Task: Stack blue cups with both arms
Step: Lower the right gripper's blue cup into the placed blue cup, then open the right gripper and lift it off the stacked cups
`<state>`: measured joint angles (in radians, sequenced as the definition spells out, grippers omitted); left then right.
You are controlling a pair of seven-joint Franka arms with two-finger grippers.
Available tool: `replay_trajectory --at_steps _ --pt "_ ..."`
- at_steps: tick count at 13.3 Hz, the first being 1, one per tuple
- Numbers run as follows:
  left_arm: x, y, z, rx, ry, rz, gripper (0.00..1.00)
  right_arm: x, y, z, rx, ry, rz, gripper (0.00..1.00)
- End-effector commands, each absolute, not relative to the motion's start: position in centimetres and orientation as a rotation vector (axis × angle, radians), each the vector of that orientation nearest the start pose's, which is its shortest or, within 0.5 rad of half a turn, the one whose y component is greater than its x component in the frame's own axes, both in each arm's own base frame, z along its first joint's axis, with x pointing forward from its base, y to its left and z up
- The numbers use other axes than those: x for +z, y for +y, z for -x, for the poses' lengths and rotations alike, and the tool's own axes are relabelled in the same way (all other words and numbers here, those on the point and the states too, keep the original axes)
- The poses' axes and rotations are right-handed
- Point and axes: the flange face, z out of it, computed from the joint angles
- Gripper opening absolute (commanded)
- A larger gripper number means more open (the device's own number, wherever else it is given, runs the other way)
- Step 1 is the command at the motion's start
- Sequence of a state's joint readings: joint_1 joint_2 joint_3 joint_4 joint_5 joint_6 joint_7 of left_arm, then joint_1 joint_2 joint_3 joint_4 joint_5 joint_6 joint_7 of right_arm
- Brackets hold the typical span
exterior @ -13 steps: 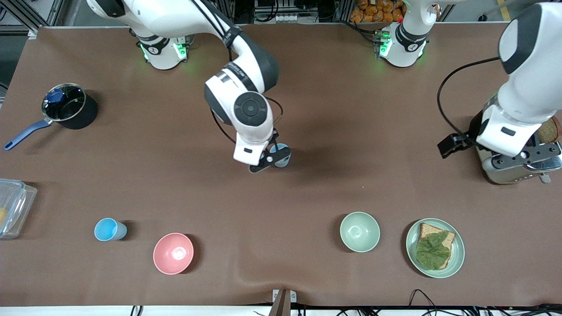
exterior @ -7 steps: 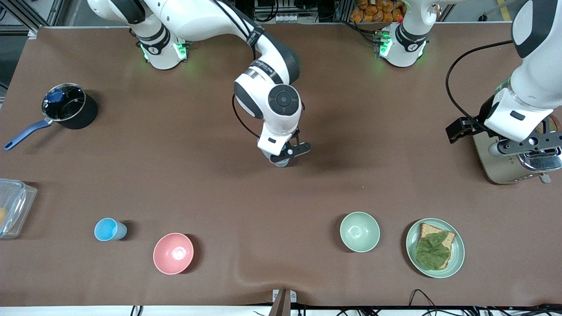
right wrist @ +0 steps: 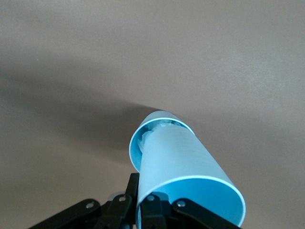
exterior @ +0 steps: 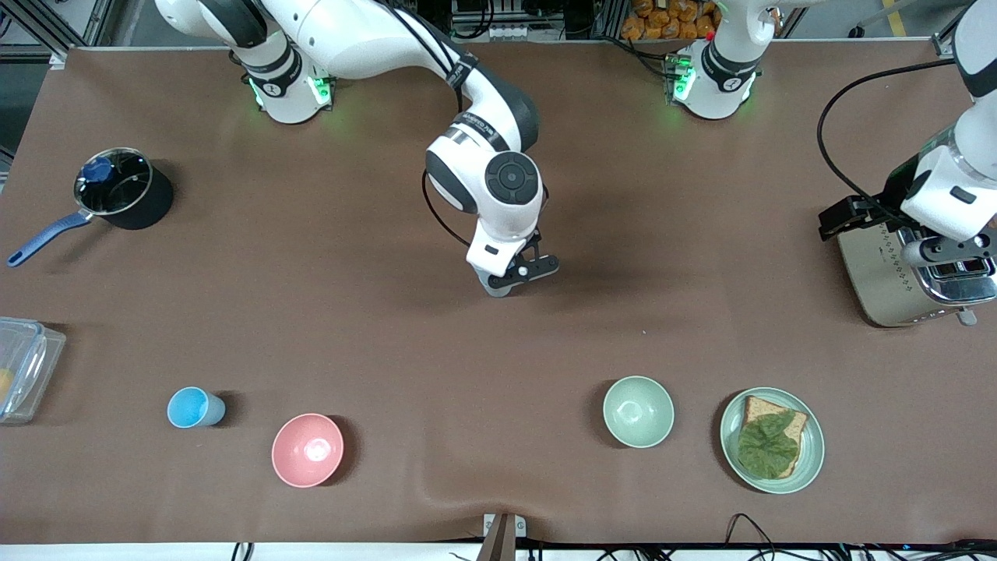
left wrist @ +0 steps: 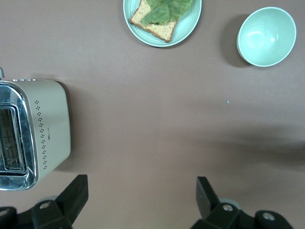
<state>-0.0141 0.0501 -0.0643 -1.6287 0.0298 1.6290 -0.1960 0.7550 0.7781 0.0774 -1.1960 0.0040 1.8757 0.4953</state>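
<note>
Over the middle of the surface (exterior: 234,312), the right end effector (exterior: 506,282) pinches a blue cup (right wrist: 188,179), plain only in the right wrist view. A second blue cup (exterior: 193,407) stands near the pink bowl (exterior: 307,449). The left wrist view shows the left end effector (left wrist: 140,202) spread wide above the table beside the toaster (exterior: 896,273).

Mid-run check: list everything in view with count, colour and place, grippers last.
nested blue cups: two, light blue, one inside the other, in the right gripper, mid-table
blue cup: one, light blue, beside the pink bowl
pink bowl: one, pink
green bowl: one, pale green, beside the plate
plate: one, pale green, holds bread and a leaf
toaster: one, silver, left arm's end
saucepan: one, black, blue handle, right arm's end
clear container: one
right gripper: shut on the cups
left gripper: open, over the table beside the toaster
</note>
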Motion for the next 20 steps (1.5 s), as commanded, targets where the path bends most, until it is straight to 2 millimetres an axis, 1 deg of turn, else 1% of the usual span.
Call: replay_trajectory --at_steps 1,2,3,4,5,6,7,8,9,11,12,13,14,16,18,20 --pt "57.5 -4.0 -56.1 0.075 -0.159 3.122 1.0 30.7 54.5 -51.3 0.152 -0.474 3.124 0.0" --pt "57.5 -3.9 -56.0 0.075 -0.165 3.126 1.0 30.7 54.6 -51.2 0.158 -0.471 3.125 0.0" --pt "57.5 -3.8 -55.8 0.079 -0.168 3.13 1.0 30.5 54.7 -51.1 0.159 -0.433 3.133 0.22" --pt "57.6 -3.8 -55.7 0.077 -0.171 3.135 1.0 30.3 54.7 -51.1 0.16 -0.374 3.143 0.71" --pt "57.8 -3.8 -55.5 0.073 -0.172 3.135 1.0 30.3 55.1 -50.7 0.159 -0.374 3.145 1.0" --pt "57.8 -3.8 -55.5 0.075 -0.171 3.135 1.0 30.6 54.8 -51.0 0.155 -0.362 3.145 1.0" --pt "57.9 -3.9 -55.5 0.08 -0.169 3.134 1.0 31.7 54.2 -51.6 0.143 -0.344 3.139 1.0" --pt "58.1 -3.9 -55.5 0.075 -0.171 3.133 1.0 32.9 53.5 -52.4 0.125 -0.325 3.133 1.0" --pt "58.3 -4.0 -55.4 0.075 -0.169 3.133 1.0 33.6 52.2 -53.6 0.125 -0.29 3.128 1.0" --pt "58.8 -4.1 -55.4 0.072 -0.164 3.134 1.0 38.0 48.2 -56.6 0.092 -0.221 3.102 1.0" --pt "58.9 -4.2 -55.4 0.068 -0.162 3.134 1.0 39.7 46.9 -57.1 0.091 -0.246 3.098 1.0" --pt "59.1 -4.2 -55.4 0.063 -0.159 3.135 1.0 41.7 44.6 -57.7 0.122 -0.267 3.112 1.0" --pt "59.5 -4.3 -55.5 0.049 -0.157 3.137 1.0 43.2 42.0 -58.4 0.167 -0.27 3.127 1.0" --pt "60.2 -4.5 -55.3 0.053 -0.152 3.136 1.0 47.1 35.1 -60.1 0.234 -0.262 3.141 1.0" --pt "61.2 -4.3 -55.1 0.065 -0.159 3.136 1.0 49.3 27.7 -61.5 0.263 -0.33 3.123 1.0" --pt "61.6 -4.3 -55.0 0.065 -0.156 3.136 1.0 51.6 20.5 -61.6 0.252 -0.343 3.125 1.0"
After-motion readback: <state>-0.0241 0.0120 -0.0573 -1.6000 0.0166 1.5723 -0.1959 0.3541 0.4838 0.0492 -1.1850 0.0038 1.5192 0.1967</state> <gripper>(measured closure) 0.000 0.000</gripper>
